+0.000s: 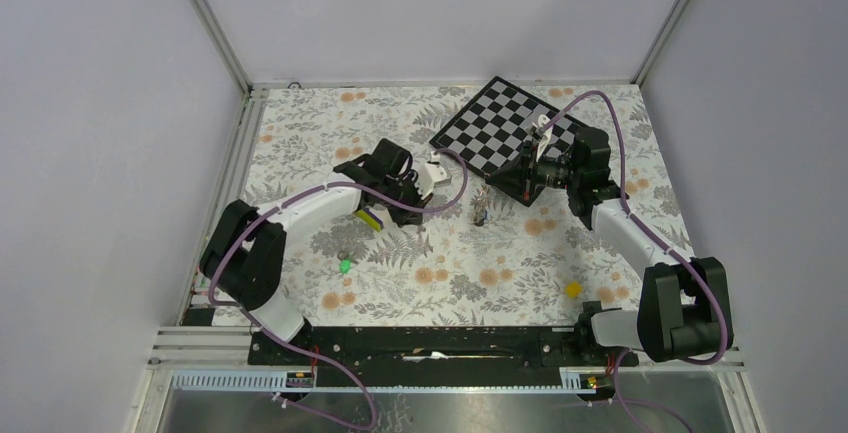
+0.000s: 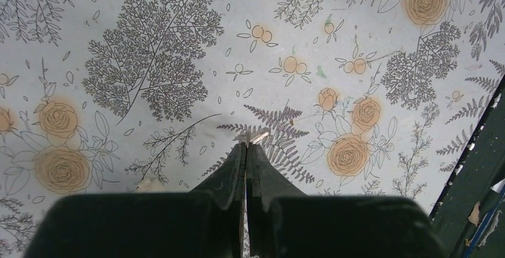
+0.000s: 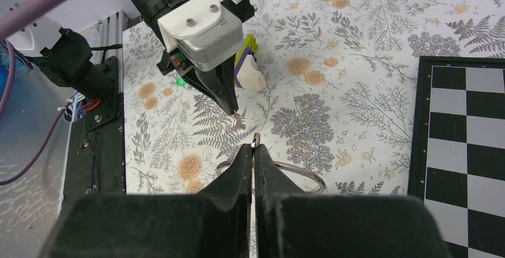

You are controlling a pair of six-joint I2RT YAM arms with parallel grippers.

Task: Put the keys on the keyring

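The left gripper [image 2: 246, 145] is pressed shut on a small key [image 2: 255, 134], its metal tip poking past the fingers. The right gripper [image 3: 253, 149] pinches the keyring [image 3: 317, 176]. Their tips face each other mid-table, probably to thread the key onto the ring. Count: one keyring, two keys sure, the held one and a green key [image 1: 345, 265] lying near-left. Other keys: cannot tell. One wedge block [image 3: 247, 70], one yellow cube [image 1: 573, 289].

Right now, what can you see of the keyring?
The keyring is a thin silver wire loop, pinched between the shut fingers of the right gripper. Its arcs show either side of the fingers, over the floral cover. Just beyond it the left gripper pinches a small metal piece.
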